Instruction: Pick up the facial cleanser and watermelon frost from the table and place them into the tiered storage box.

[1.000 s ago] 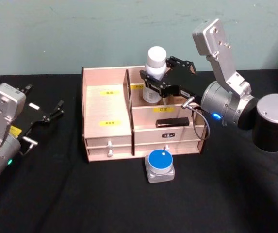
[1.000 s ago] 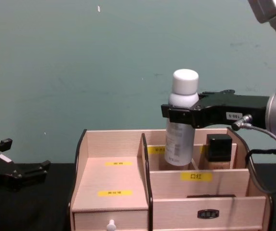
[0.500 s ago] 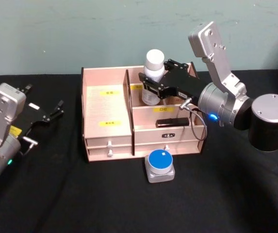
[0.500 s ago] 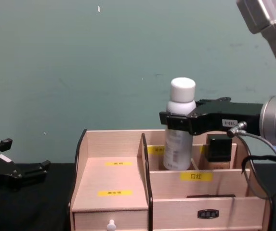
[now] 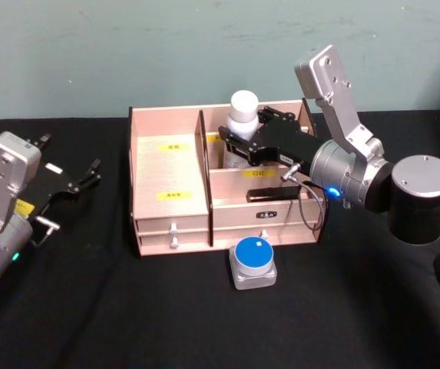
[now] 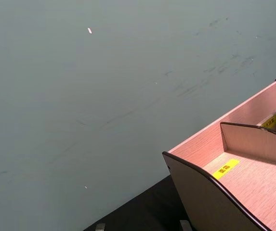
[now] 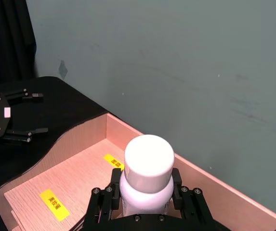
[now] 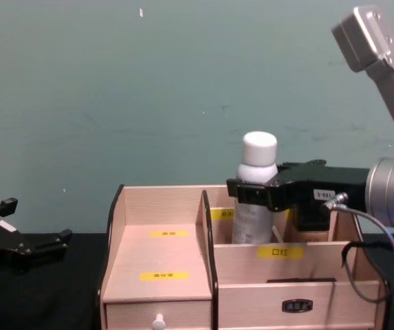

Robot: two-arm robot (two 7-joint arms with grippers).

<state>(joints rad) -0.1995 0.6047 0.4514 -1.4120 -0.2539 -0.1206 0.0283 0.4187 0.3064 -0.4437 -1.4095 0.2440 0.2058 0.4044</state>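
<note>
Upright in a rear slot of the pale wooden stepped organiser [image 5: 166,173]: a white-capped pale cylindrical bottle [image 5: 243,106], pinched just under the cap by the black fingers [image 7: 101,204] of the right gripper [image 5: 235,146], in from the right. In the next rear slot, a small black cube [image 8: 312,218]. One tier lower, a slim black bar [image 5: 272,194]. On the black counter [image 5: 127,307], just before the drawers [image 5: 173,225], a blue-lidded round jar [image 5: 253,257]. Well left, the left gripper [image 7: 34,113], fingers spread.

The black table [image 5: 127,307] bears the tiered storage box [image 5: 170,173] and, before it, the blue-lidded watermelon frost [image 5: 253,262].
</note>
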